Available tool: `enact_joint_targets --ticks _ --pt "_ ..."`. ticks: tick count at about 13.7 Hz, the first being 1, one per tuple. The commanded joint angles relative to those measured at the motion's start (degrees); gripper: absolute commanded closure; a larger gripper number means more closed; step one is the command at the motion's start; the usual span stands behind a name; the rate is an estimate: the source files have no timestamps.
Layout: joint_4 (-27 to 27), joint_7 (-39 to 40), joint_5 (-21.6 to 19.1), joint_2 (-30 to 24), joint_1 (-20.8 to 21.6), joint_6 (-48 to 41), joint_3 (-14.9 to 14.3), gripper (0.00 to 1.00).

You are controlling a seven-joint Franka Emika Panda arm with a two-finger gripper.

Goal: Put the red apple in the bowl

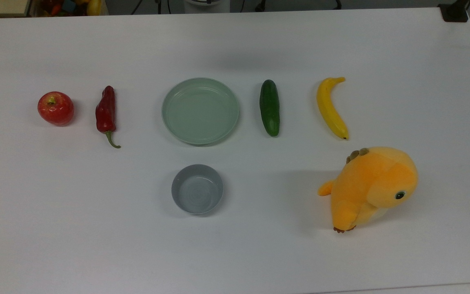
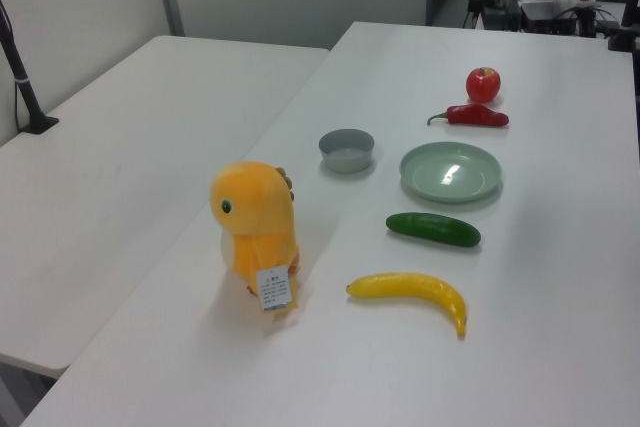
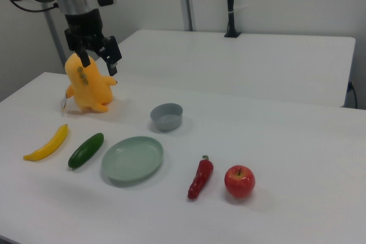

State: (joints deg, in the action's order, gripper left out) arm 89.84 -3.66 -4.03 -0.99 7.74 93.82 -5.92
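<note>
apple [image 1: 55,108]: we see it on the table [image 1: 235,253], top view's far left, beside the chilli [image 1: 106,111]
bowl [image 1: 197,188]: empty, below the plate [image 1: 200,110], well apart from apple
gripper [image 3: 97,61]: fingers spread, holding nothing, raised in front of the plush toy [image 3: 87,87]
</note>
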Motion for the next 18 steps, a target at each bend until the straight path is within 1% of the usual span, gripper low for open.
enact_joint_targets --ticks 1,7,11,18 --pt "-0.19 -0.65 0.95 -0.07 0.53 -0.75 -0.14 0.00" --pt "-0.10 -0.13 0.95 0.11 0.35 -0.39 -0.14 0.00" --pt "0.07 3.30 0.87 0.20 0.17 -0.39 -0.14 0.00" --pt "0.69 12.52 0.51 1.07 0.00 -0.48 -0.23 0.00"
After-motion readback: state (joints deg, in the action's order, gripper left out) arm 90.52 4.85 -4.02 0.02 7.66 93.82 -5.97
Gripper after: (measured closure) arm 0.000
